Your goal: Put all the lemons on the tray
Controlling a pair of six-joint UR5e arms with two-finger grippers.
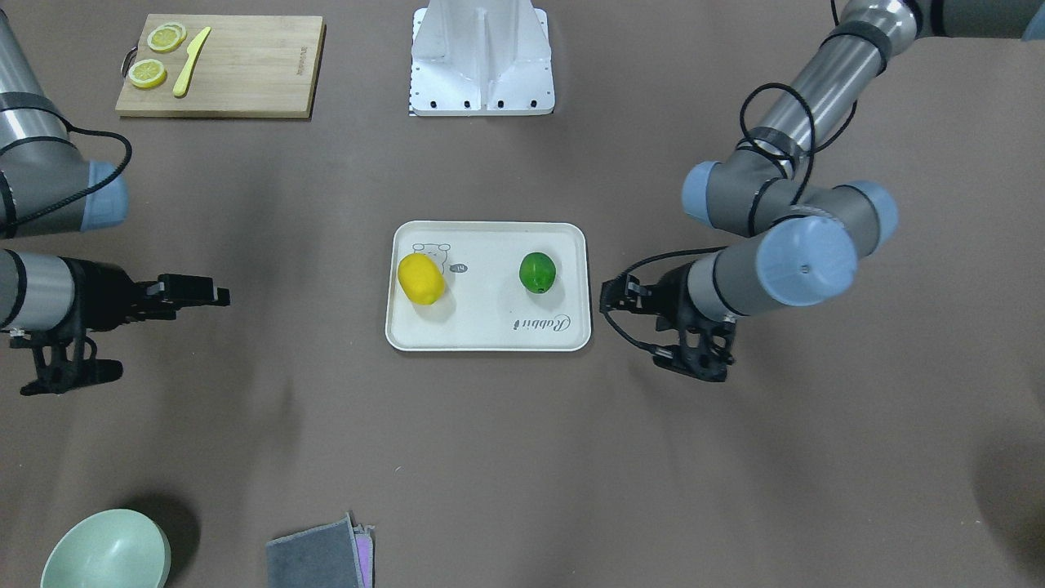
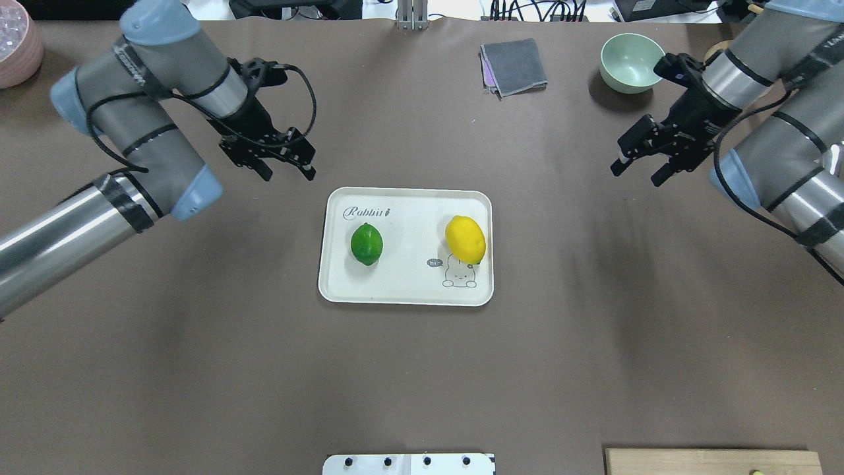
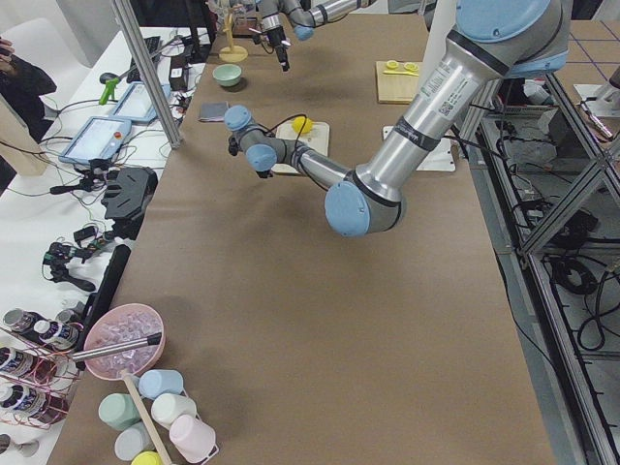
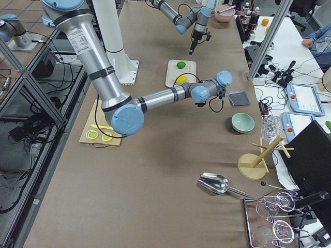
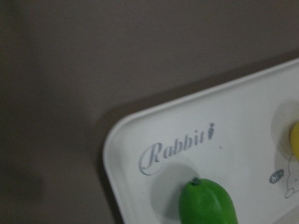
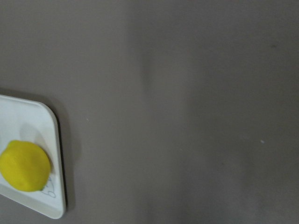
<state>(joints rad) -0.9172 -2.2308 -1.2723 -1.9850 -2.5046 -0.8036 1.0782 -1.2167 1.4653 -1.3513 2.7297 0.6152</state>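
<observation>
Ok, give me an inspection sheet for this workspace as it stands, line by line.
Surface: brown table cover, no spills seen.
Job's things: yellow lemon and green lemon both lie on the tray, apart from each other.
Clutter: cutting board with lemon slices and a yellow knife; green bowl; folded grey cloth; all off the tray.
Claws: left claw and right claw open, empty, clear of the tray.
Cables: black cable loops off the left wrist, clear of the fruit.
Surroundings: side bench with tablets and cups.
</observation>
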